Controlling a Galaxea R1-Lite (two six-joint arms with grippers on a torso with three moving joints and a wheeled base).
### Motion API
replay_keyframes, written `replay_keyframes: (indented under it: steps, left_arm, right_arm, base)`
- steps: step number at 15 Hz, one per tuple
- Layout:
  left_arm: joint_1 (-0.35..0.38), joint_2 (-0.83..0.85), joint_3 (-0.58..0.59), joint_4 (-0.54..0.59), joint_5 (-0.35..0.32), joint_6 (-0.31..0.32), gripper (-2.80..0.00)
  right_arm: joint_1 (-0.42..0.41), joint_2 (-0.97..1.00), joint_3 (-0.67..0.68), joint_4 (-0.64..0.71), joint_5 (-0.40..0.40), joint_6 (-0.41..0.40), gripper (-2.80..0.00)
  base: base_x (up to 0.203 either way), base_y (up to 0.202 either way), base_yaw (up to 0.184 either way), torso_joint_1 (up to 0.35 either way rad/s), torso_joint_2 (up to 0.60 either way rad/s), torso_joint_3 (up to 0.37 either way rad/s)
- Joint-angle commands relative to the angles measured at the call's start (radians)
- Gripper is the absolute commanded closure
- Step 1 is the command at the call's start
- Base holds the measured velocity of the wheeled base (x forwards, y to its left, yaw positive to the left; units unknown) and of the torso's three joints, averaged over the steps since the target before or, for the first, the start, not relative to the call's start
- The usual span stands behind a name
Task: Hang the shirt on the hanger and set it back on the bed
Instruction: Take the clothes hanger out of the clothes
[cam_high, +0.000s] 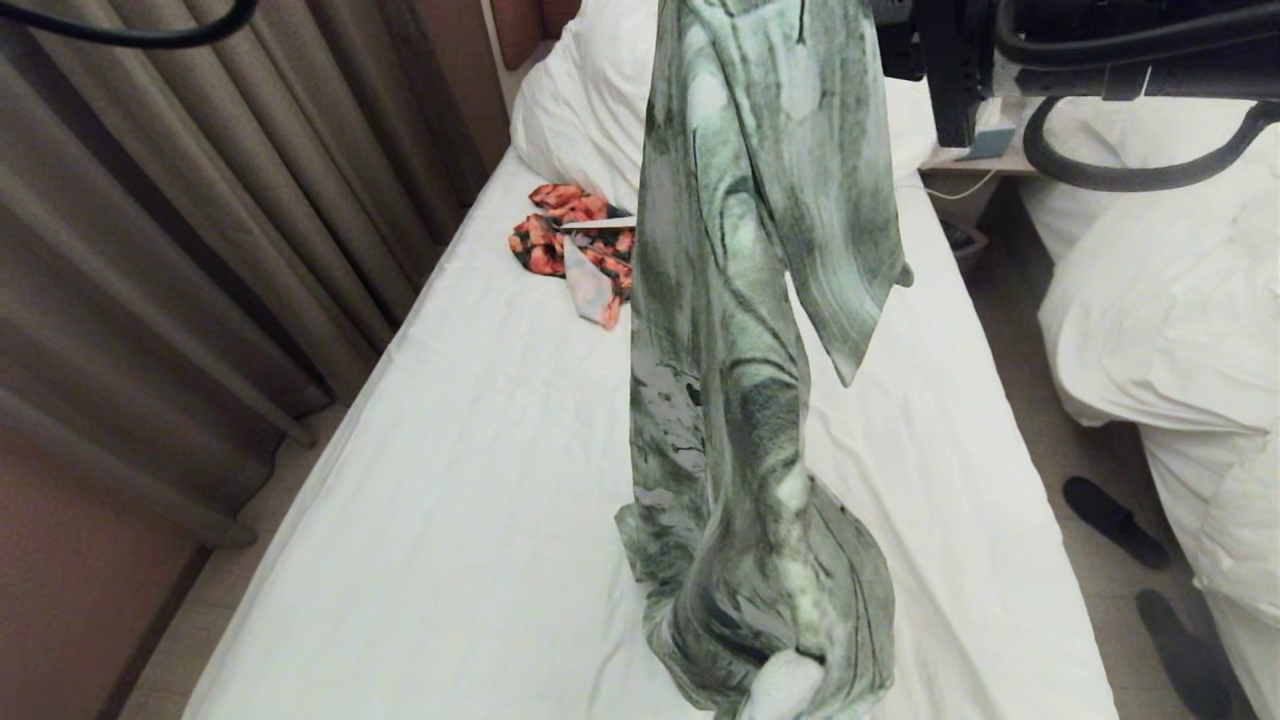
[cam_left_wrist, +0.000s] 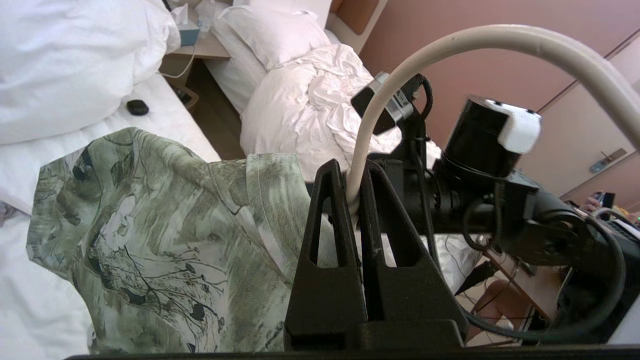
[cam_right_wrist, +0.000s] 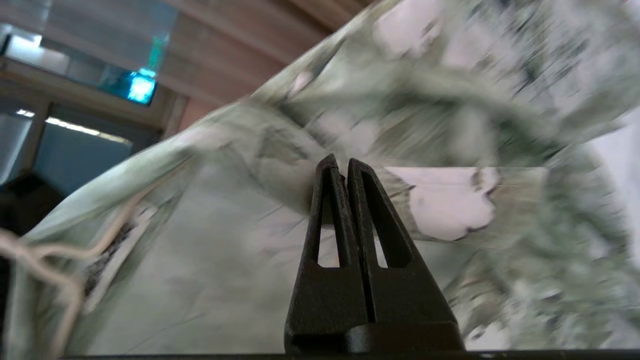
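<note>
The shirt (cam_high: 745, 330) hangs lifted above the bed (cam_high: 450, 480), its lower end bunched on the sheet. The left gripper (cam_left_wrist: 352, 172) clamps the cream hanger (cam_left_wrist: 490, 40); the right gripper (cam_right_wrist: 339, 162) pinches shirt fabric. Orange-red garment (cam_high: 575, 245) lies near the pillows.

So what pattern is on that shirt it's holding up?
The shirt has a green and white brushed print with dark stems; the left wrist view shows it best.
</note>
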Motion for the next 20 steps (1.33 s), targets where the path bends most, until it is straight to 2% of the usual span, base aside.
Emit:
replay_keyframes:
  steps: [1, 4, 6, 12, 15, 20]
  left_arm:
    - [0.0, -0.002, 0.001, 0.0, 0.0, -0.001, 0.0]
    - [0.0, -0.011, 0.001, -0.005, 0.0, 0.0, 0.0]
    - [0.0, -0.012, 0.001, -0.011, 0.0, -0.001, 0.0]
    - [0.037, -0.009, 0.001, -0.03, -0.001, -0.001, 0.0]
    - [0.055, -0.009, 0.001, -0.067, 0.0, 0.002, 0.0]
    - [0.127, 0.007, 0.003, -0.068, 0.0, 0.001, 0.0]
  right_arm:
    - [0.007, 0.002, 0.0, 0.0, 0.003, 0.006, 0.0]
    - [0.01, 0.024, -0.002, -0.013, 0.025, 0.006, 0.0]
    - [0.019, 0.024, -0.002, -0.017, 0.044, 0.046, 0.0]
    - [0.036, -0.03, 0.006, 0.078, 0.045, 0.065, 0.0]
    - [0.044, -0.045, 0.028, 0.08, 0.058, 0.116, 0.0]
    - [-0.019, -0.176, 0.055, 0.088, 0.052, 0.117, 0.0]
  base:
    - [0.0, 0.0, 0.0, 0.0, 0.0, 0.0]
    - [0.0, 0.0, 0.0, 0.0, 0.0, 0.0]
    - [0.0, 0.0, 0.0, 0.0, 0.0, 0.0]
    - [0.0, 0.0, 0.0, 0.0, 0.0, 0.0]
    - [0.0, 0.0, 0.0, 0.0, 0.0, 0.0]
    - [0.0, 0.0, 0.0, 0.0, 0.0, 0.0]
